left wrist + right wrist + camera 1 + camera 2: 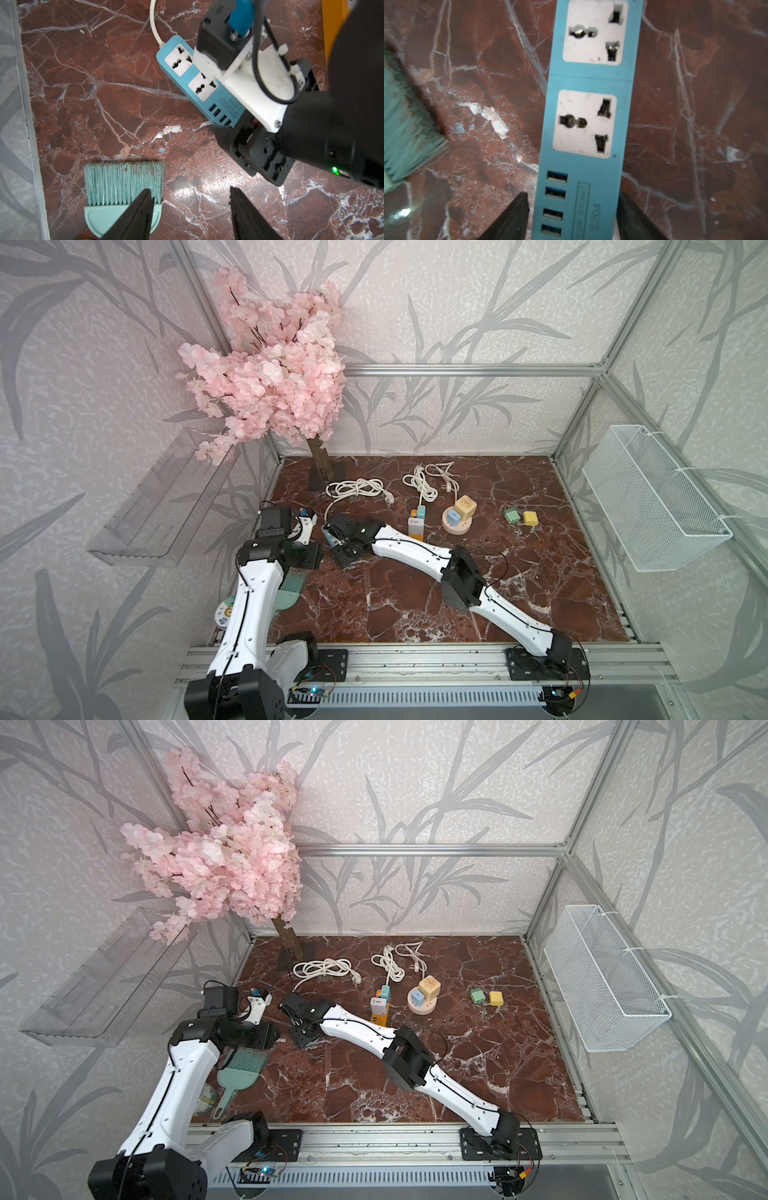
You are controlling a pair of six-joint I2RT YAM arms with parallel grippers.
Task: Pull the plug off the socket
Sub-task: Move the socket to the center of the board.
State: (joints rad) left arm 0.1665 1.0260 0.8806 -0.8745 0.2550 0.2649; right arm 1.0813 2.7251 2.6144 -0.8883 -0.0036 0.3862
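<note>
Blue socket strip lies flat on the table, left of centre; both its outlets show bare holes; a white cord leaves one end, four USB ports sit at the other. Right tool straddles the USB end, jaws apart; one finger stands clear of the strip's edge with a gap showing; whether the other touches the opposite edge cannot be told; nothing is clamped. Left tool hangs over bare table beside the teal brush, jaws well parted, holding nothing. Further right, an orange strip carries a white adapter and a teal plug; a round pink base carries a blue plug.
</note>
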